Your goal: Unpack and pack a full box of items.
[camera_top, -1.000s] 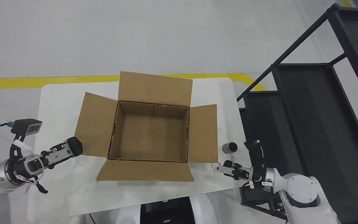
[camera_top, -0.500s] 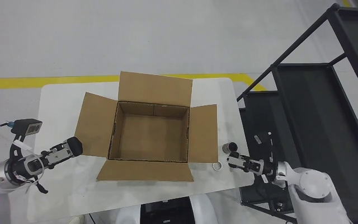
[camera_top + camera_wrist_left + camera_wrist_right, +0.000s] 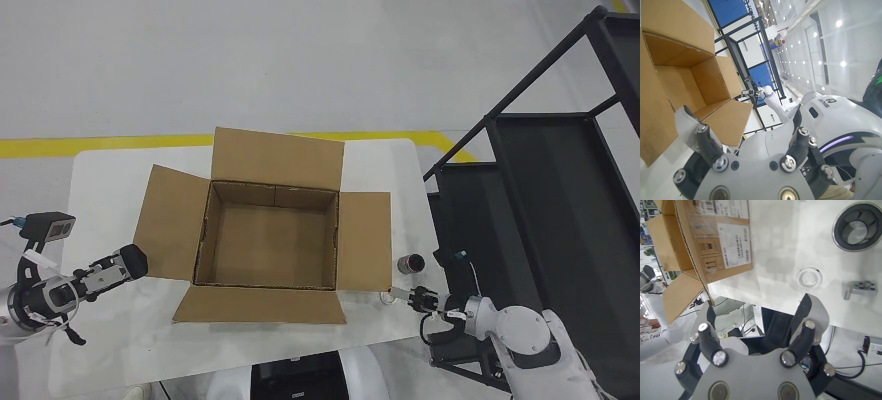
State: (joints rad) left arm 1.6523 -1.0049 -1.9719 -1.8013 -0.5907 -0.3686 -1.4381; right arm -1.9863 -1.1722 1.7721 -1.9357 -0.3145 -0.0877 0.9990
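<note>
Top overhead, facing down; wrist views share box (image 3: 268, 245).

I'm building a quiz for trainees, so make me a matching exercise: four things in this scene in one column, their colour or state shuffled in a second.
Things: 1 cardboard box; 2 ring; 3 bracket; 4 right pincer.
States: A grey metal with holes; B jaws apart, gripping nothing; C flaps spread, empty inside; D white, lying flat.
Pairs: 1-C; 2-D; 3-A; 4-B.
</note>
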